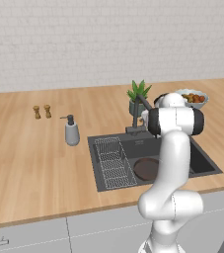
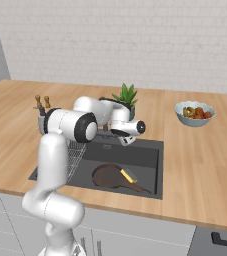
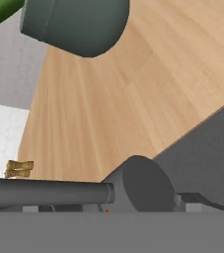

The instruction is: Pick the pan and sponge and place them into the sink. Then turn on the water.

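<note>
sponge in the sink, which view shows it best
The right base view: the yellow sponge lies in plain sight on the pan inside the sink. In the left base view the arm stands before that part of the basin. The hand view looks at the faucet instead.

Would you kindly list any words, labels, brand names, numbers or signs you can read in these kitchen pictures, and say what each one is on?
None: no readable text appears in any of the views.
The soap dispenser, the plant pot, the bowl of food and the two small shakers carry no label.
The sink, the faucet, the pan and the sponge are also unmarked.
</note>
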### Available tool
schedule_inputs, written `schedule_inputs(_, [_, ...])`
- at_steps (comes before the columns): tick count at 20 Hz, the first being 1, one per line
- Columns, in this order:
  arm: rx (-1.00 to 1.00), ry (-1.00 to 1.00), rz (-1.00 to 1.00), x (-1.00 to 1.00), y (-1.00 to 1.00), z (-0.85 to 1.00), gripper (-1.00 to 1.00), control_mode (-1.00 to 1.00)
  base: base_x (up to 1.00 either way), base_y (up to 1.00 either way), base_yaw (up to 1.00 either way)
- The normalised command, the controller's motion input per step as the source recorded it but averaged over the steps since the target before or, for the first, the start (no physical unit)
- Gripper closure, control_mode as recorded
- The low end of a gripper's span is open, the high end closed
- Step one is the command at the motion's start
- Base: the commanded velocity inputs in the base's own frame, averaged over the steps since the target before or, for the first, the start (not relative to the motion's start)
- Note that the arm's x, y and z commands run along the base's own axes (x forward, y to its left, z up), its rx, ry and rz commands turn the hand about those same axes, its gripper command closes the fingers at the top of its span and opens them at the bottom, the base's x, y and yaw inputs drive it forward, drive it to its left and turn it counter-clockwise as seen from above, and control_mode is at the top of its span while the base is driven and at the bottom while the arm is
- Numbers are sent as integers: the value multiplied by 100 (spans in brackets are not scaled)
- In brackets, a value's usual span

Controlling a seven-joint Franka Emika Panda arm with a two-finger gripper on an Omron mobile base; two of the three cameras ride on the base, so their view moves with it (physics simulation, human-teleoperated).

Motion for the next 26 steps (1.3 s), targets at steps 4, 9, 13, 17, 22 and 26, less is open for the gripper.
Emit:
schedule_inputs(4, [0, 0, 0, 0, 21, -25, -100, -100, 0, 0, 0])
schedule_inputs(9, [3, 0, 0, 12, 9, -10, -100, -100, 0, 0, 0])
schedule_inputs(13, [3, 0, 0, 14, 8, -6, -100, -100, 0, 0, 0])
schedule_inputs(17, [2, 0, 0, 8, 8, -8, 100, -100, 0, 0, 0])
schedule_inputs(22, [2, 0, 0, 14, 0, -2, 100, -100, 0, 0, 0])
schedule_inputs(26, [1, 0, 0, 3, -1, 0, 100, -100, 0, 0, 0])
